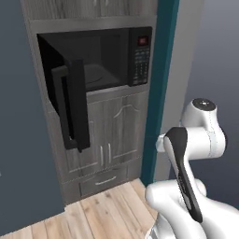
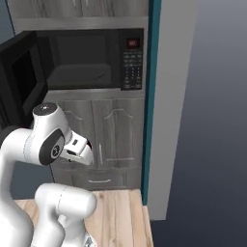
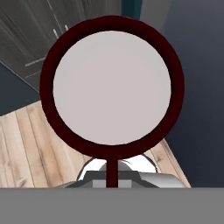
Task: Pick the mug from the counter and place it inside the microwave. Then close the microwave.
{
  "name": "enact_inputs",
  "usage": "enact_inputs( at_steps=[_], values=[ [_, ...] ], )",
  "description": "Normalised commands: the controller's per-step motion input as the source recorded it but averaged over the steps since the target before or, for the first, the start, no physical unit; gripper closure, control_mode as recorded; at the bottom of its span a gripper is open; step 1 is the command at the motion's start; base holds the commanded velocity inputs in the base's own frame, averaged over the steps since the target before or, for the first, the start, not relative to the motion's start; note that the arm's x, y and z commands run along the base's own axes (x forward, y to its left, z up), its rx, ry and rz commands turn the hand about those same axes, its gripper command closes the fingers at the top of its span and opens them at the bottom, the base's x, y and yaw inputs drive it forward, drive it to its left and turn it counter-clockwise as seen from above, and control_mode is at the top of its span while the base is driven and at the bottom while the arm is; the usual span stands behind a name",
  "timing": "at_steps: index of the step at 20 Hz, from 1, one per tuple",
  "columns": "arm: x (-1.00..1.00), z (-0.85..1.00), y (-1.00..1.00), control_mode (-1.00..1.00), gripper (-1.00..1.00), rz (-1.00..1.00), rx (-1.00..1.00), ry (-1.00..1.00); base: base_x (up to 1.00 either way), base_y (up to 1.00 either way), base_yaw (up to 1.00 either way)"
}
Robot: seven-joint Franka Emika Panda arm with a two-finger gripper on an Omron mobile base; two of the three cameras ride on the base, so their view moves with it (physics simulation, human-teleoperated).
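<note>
mug (image 3: 111,87) hiding fingers; door (image 2: 17,77) cropped left

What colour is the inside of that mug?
Pale pinkish grey inside the mug, ringed by a dark red rim; the hand view shows it best.

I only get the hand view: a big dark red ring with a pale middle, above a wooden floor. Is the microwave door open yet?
Observer: Yes. In the left base view the microwave has its door swung wide open to the left.
Operator: What sits under the microwave?
Observer: Grey wood-grain cabinet doors, with a drawer below them.
Operator: And where is the arm?
Observer: In the right base view the arm is folded low, in front of the cabinets and below the microwave's opening.
</note>
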Motion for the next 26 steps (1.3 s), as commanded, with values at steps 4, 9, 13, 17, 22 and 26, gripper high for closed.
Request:
enact_inputs(
  at_steps=[4,9,13,17,22,26],
  values=[
    [0.00,0.00,0.00,1.00,1.00,0.00,0.00,0.00,0.58,0.00,0.18],
    [0.00,0.00,0.00,1.00,1.00,0.00,0.00,0.00,0.38,0.02,0.21],
    [0.00,0.00,0.00,1.00,1.00,0.00,0.00,0.00,0.03,0.01,0.24],
    [0.00,0.00,0.00,1.00,1.00,0.00,0.00,0.00,0.05,0.00,0.30],
    [0.00,0.00,0.00,1.00,1.00,0.00,0.00,0.00,0.24,-0.17,0.32],
    [0.00,0.00,0.00,1.00,1.00,0.00,0.00,0.00,0.33,-0.18,0.32]
  ],
)
